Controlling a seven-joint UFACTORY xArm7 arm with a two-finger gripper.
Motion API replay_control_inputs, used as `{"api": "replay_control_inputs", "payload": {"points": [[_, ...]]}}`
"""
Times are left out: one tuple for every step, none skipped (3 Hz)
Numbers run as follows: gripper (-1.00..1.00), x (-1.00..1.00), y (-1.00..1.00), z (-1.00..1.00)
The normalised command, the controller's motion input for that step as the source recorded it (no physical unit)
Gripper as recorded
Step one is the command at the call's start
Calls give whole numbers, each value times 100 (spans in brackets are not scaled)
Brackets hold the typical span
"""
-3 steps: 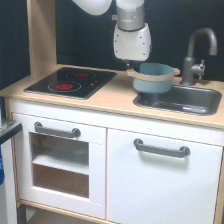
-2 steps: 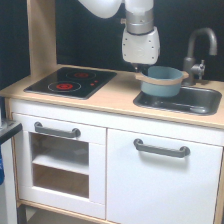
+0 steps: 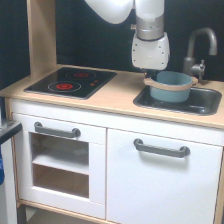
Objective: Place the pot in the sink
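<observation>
Now we take the sink (image 3: pixel 200 107) as our landmark: a dark grey rectangular basin with rounded corners, sunk into the light wood bench (image 3: pixel 115 97). We see the pot (image 3: pixel 170 86) over the sink's end nearer the hob, its light blue body sitting low inside the basin outline, though we cannot tell whether its base touches the sink floor. It stands upright with its open mouth facing up and the tan rim band level or nearly so. One short side handle juts from the rim toward the hob, under the arm's wrist; the line through its handles appears to run roughly along the sink's length. We see nothing inside the pot, though the interior is only partly visible. The part of the sink away from the hob shows only its dark floor.

Above the sink's hob-side edge hangs the white xArm6 arm (image 3: pixel 149 47), its wrist block pointing straight down. The fingers (image 3: pixel 150 77) are mostly hidden beneath that block, right at the pot's rim and handle; we cannot tell whether they are clamped on it or spread apart.

Behind the sink rises a grey curved tap (image 3: pixel 199 50). Beside the sink, along the bench, lies the black hob (image 3: pixel 71 82) with red rings.
</observation>
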Motion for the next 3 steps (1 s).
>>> {"api": "replay_control_inputs", "payload": {"points": [[-46,16,8,-40],[-20,11,5,-36],[-4,4,5,-35]]}}
